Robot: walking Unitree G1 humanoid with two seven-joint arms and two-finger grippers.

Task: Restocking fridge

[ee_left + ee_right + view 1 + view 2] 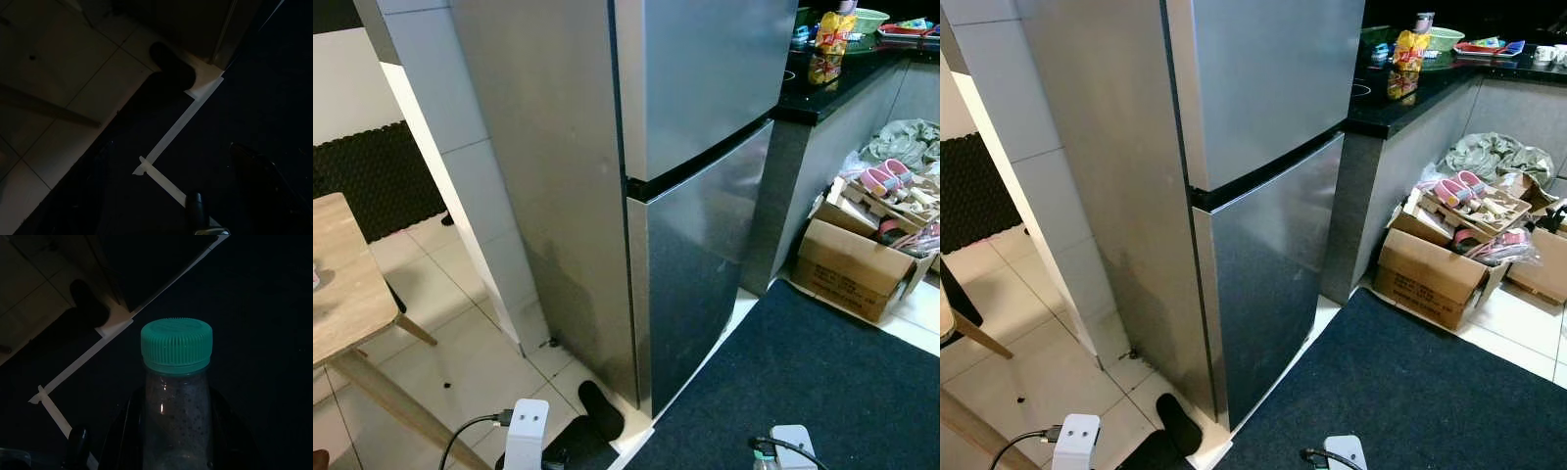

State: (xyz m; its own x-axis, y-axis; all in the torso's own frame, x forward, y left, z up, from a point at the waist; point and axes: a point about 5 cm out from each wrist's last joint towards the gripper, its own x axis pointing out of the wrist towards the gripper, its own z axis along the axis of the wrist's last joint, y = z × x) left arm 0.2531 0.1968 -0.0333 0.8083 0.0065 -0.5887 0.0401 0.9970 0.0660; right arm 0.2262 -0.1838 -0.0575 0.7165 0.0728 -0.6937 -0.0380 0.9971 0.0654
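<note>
Right gripper (pixel 178 431) pinches a clear plastic bottle with a green ribbed cap (pixel 176 343), left gripper (pixel 195 196) hangs idle, seemingly spread, tall silver two-door fridge (pixel 705 196) still closed ahead: restocking barely started, door-opening and placing remain.

The fridge (pixel 695 196) stands shut between a tiled wall (pixel 460 147) on its left and a counter (pixel 1410 93) on its right. A carton (pixel 1440 274) sits on the floor before the counter. The mat's (pixel 1410 392) corner meets the fridge's foot.
</note>
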